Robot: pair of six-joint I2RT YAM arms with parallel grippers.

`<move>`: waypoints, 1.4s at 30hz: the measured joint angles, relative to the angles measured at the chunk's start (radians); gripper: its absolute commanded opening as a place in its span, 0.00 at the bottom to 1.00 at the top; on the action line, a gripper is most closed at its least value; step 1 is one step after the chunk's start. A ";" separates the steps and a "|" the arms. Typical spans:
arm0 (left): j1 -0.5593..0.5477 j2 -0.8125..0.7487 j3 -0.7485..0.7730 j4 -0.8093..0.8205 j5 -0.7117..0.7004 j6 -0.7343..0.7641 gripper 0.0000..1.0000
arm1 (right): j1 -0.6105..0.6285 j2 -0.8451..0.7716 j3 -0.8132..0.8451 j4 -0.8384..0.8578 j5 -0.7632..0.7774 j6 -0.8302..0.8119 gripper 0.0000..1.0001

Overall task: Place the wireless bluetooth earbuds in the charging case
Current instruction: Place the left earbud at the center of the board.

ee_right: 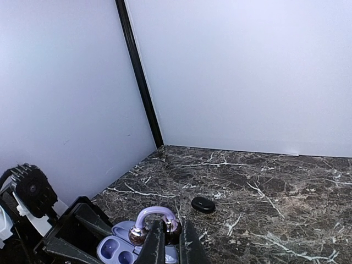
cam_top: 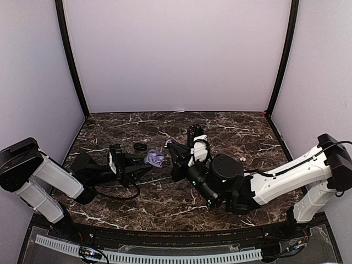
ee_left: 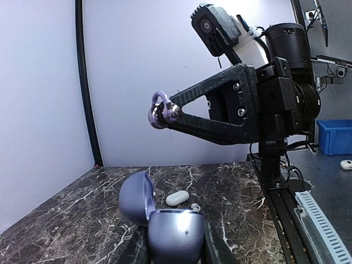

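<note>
The dark, white-veined marble tabletop (cam_top: 165,201) fills the floor of a pale-walled enclosure. The two arms lie low over it, meeting near its middle. The left arm (cam_top: 38,176) reaches in from the left, and the right arm (cam_top: 286,176) reaches in from the right. The left pincer (cam_top: 147,160) is clamped on a lilac charging case (ee_left: 175,234), one finger on each side of the rounded body. The case's lid (ee_left: 136,203) is tipped open and its two wells (ee_right: 118,250) are exposed. Behind the case, a closed black oval case lies on the tabletop, apart from both arms. The right pincer (ee_right: 169,236) is closed tight on a lilac clip-style earbud (ee_right: 149,209), a small arched loop with two rounded metallic ends. The pincer holds the earbud in the air over the open case. In the left wrist view there is a clear gap between earbud and case, so it sits in neither well. Farther right, a white bud (ee_left: 177,198) lies on the tabletop, well apart from the case. Just beside it is a smaller pale piece (ee_left: 195,207), too small to make out.
</note>
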 measured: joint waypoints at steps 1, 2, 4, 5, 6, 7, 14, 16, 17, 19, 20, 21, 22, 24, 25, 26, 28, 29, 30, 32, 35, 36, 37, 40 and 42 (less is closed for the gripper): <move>0.000 0.000 0.000 0.000 0.010 0.005 0.16 | 0.002 0.000 -0.004 0.017 0.001 -0.008 0.05; 0.000 0.000 0.000 0.000 0.019 0.010 0.16 | 0.005 0.000 -0.006 0.034 0.001 -0.019 0.04; 0.000 0.000 0.000 0.001 0.033 0.018 0.16 | 0.008 0.001 -0.007 0.060 0.002 -0.038 0.03; 0.000 0.000 0.000 0.001 0.038 0.019 0.16 | 0.010 0.003 -0.007 0.070 0.002 -0.047 0.03; 0.000 0.000 0.000 0.001 0.042 0.020 0.16 | 0.012 0.007 -0.007 0.085 0.001 -0.058 0.02; 0.000 0.000 0.000 0.001 0.044 0.020 0.16 | 0.014 0.011 -0.008 0.093 -0.003 -0.072 0.02; 0.000 -0.002 0.007 0.002 0.027 -0.016 0.16 | 0.016 0.006 -0.089 0.129 -0.056 -0.148 0.00; 0.000 -0.013 0.007 -0.003 0.011 -0.037 0.17 | 0.016 -0.014 -0.126 0.123 -0.076 -0.167 0.00; 0.002 -0.023 0.006 -0.005 0.003 -0.048 0.17 | 0.016 -0.030 -0.142 0.102 -0.088 -0.176 0.00; 0.014 -0.050 0.000 -0.007 -0.009 -0.077 0.17 | 0.016 -0.062 -0.158 0.044 -0.111 -0.183 0.00; 0.026 -0.066 -0.008 -0.007 -0.009 -0.095 0.17 | 0.014 -0.079 -0.161 0.003 -0.129 -0.182 0.00; 0.049 -0.084 -0.024 -0.006 -0.008 -0.117 0.17 | 0.010 -0.101 -0.166 -0.050 -0.157 -0.181 0.00; 0.071 -0.098 -0.037 -0.006 -0.005 -0.135 0.17 | 0.002 -0.126 -0.172 -0.106 -0.196 -0.178 0.00; 0.133 -0.120 -0.071 -0.006 0.007 -0.179 0.17 | -0.022 -0.182 -0.194 -0.224 -0.299 -0.174 0.00; 0.150 -0.123 -0.081 -0.007 0.013 -0.193 0.17 | -0.040 -0.206 -0.207 -0.276 -0.357 -0.175 0.00; 0.176 -0.126 -0.095 -0.007 0.019 -0.209 0.17 | -0.062 -0.230 -0.220 -0.328 -0.418 -0.178 0.00; 0.201 -0.128 -0.117 -0.015 0.031 -0.231 0.17 | -0.100 -0.261 -0.240 -0.409 -0.515 -0.191 0.00; 0.208 -0.128 -0.126 -0.024 0.038 -0.241 0.17 | -0.117 -0.270 -0.244 -0.451 -0.561 -0.206 0.00; 0.212 -0.128 -0.133 -0.034 0.046 -0.249 0.17 | -0.132 -0.272 -0.243 -0.497 -0.599 -0.225 0.00; 0.221 -0.135 -0.141 -0.052 0.056 -0.258 0.17 | -0.150 -0.260 -0.225 -0.594 -0.650 -0.272 0.00; 0.233 -0.172 -0.145 -0.096 0.059 -0.264 0.17 | -0.161 -0.179 -0.123 -0.751 -0.700 -0.384 0.00; 0.238 -0.202 -0.146 -0.130 0.058 -0.261 0.17 | -0.163 -0.140 -0.076 -0.803 -0.716 -0.432 0.00; 0.240 -0.230 -0.147 -0.153 0.056 -0.257 0.17 | -0.166 -0.102 -0.035 -0.843 -0.732 -0.472 0.00; 0.243 -0.316 -0.150 -0.223 0.043 -0.245 0.17 | -0.177 0.002 0.076 -0.987 -0.760 -0.614 0.00; 0.243 -0.353 -0.164 -0.244 0.031 -0.238 0.17 | -0.187 0.062 0.131 -1.065 -0.770 -0.705 0.00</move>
